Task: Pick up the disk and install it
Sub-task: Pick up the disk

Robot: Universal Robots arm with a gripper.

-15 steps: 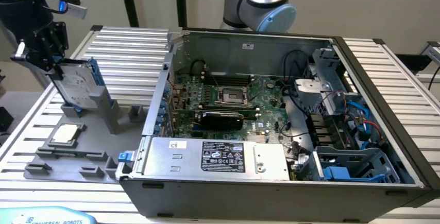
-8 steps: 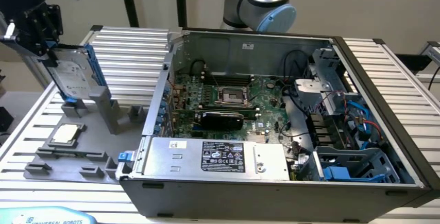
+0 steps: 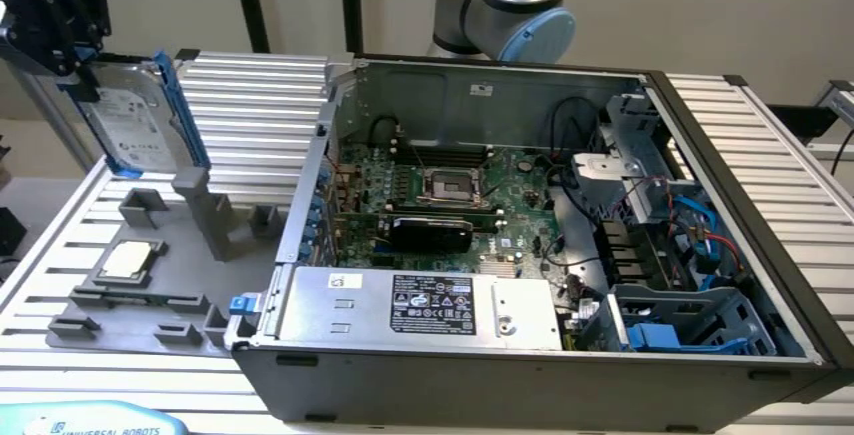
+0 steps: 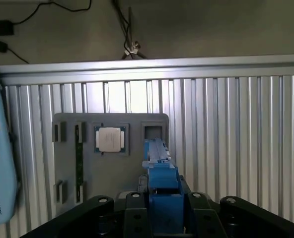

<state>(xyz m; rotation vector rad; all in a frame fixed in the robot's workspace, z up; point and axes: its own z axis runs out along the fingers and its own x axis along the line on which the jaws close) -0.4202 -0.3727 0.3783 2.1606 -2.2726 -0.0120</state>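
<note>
Disk (image 3: 134,115), a silver-grey hard drive in its blue carrier frame, hangs edge-down in the air at the exterior view's upper left. It is pinched at its upper end by the gripper (image 3: 83,55). In the wrist view the black jaws press against both sides of the blue carrier (image 4: 162,193), so the grip is across the broad faces, including the labelled face.

Just below the drive stands the grey fixture tray (image 3: 134,305) with its upright posts. The drive is lifted clear of them and touches nothing. The small square CPU chip (image 3: 127,260) sits in its own pocket on that tray, apart from the drive. The tray lies on the ribbed aluminium table (image 3: 254,95).

Further toward the exterior view's right is the open computer case (image 3: 747,125). Its power supply box (image 3: 427,305) runs along the near edge, and a blue-grey drive cage (image 3: 681,325) fills the near right corner.

The step in hand looks like the carry. To do it well, I judge the drive should stay hanging straight with no swing, since a long body held at one end can pivot between the jaws. Its lower edge must also ride higher than the tray posts and the case wall.
</note>
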